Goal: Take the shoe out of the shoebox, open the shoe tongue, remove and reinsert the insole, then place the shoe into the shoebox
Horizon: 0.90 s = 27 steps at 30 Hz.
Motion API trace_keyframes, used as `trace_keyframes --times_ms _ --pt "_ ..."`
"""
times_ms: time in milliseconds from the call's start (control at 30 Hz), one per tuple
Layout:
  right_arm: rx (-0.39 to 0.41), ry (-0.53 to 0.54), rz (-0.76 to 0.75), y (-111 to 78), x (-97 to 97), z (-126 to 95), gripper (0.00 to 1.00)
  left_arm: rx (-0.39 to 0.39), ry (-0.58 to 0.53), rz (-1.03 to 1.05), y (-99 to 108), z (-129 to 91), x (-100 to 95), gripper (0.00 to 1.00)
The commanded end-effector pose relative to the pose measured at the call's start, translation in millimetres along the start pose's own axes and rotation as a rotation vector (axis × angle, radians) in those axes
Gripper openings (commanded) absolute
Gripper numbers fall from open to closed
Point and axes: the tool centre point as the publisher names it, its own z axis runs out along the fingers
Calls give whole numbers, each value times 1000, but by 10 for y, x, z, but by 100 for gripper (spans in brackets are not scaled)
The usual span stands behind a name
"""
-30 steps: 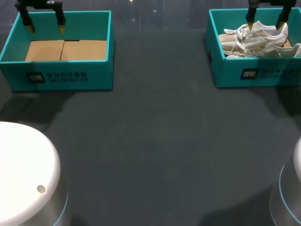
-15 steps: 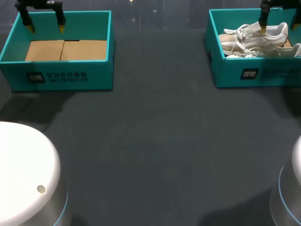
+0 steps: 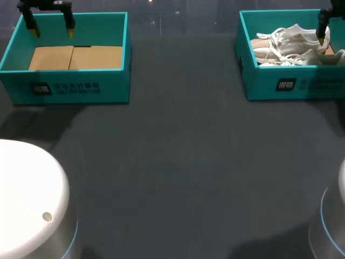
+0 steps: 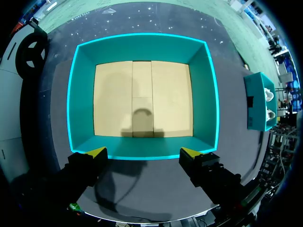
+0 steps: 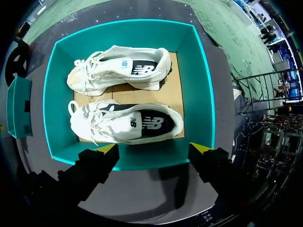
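Two white shoes lie side by side in the teal shoebox at the table's far right. In the right wrist view the nearer shoe and the farther shoe rest on the cardboard floor of this shoebox. My right gripper hangs open above the box's near wall, touching nothing. In the head view only one of its fingers shows, over the shoes. My left gripper is open above a second teal box, which holds no shoe. The left gripper is over the near wall of that box.
The dark table top stretches between the two boxes. The white rounded bases of my arms stand at the front left and front right.
My right gripper has moved to the right over the shoebox, so one finger has left the head view. The left arm, the boxes and the shoes have stayed put.
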Motion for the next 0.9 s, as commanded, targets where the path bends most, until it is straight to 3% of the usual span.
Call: trace_keyframes --times_ms 33,133,533,700,900 --pt "10 25 1 48 -161 169 95 0 -1 0 0 -4 -1 100" --pt "23 27 -5 75 -247 273 85 0 -1 0 0 -4 -1 100" --pt "51 33 -33 156 -436 605 86 0 -1 0 0 -4 -1 100" --pt "65 36 -32 173 -502 733 93 0 -1 0 0 -4 -1 100" --pt "83 42 -47 166 -501 864 86 0 -1 0 0 -4 -1 100"
